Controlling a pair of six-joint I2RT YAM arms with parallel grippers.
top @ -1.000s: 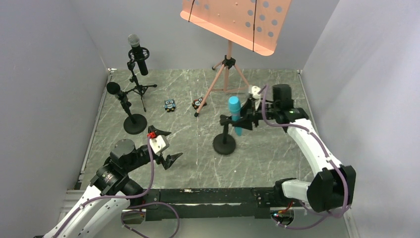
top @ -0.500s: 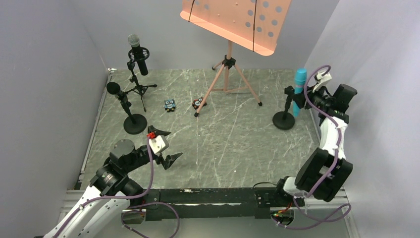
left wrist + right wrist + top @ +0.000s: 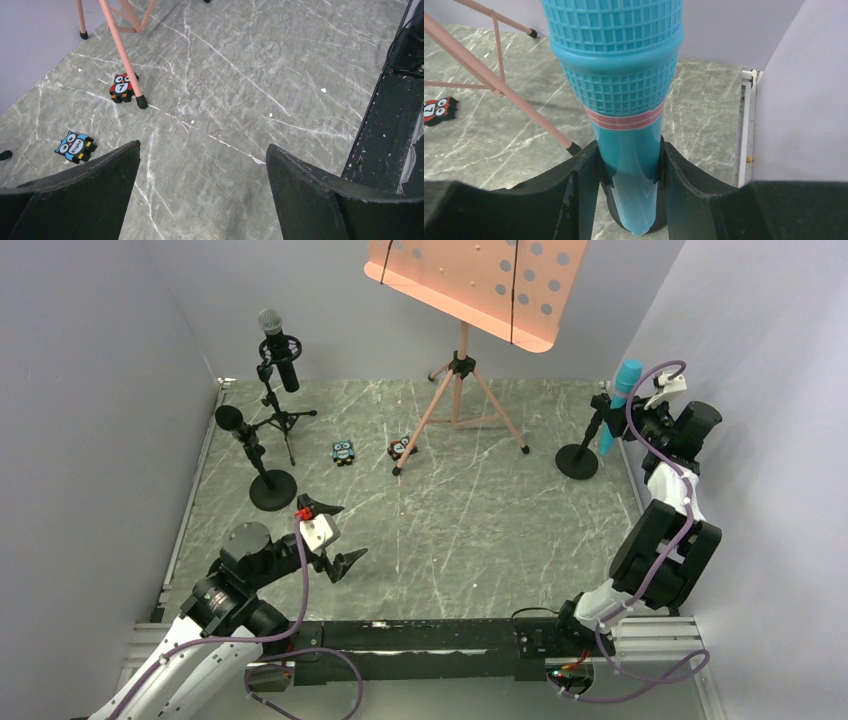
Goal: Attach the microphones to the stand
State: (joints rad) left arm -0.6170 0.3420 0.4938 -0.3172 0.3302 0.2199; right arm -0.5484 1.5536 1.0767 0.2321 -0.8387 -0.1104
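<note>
While it hangs high over the near left part of the table (image 3: 450, 540), the left gripper (image 3: 202, 150) has its two black fingers spread wide with nothing in them. A bit farther, on the left, a black microphone (image 3: 232, 420) sits on a round-foot stand (image 3: 272, 490). A blue owl (image 3: 75, 146) and a red owl (image 3: 120, 87) lie flat past the middle. Far on the right, the right gripper (image 3: 629, 170) squeezes the turquoise microphone (image 3: 616, 60) on both sides. It leans, head up, at the top of a black stand (image 3: 577, 461). I cannot tell if it is clipped in. At the far left, a silver-headed microphone (image 3: 278, 348) sits on a tripod stand (image 3: 282, 422). A pink music stand (image 3: 465, 280) is at the back.
</note>
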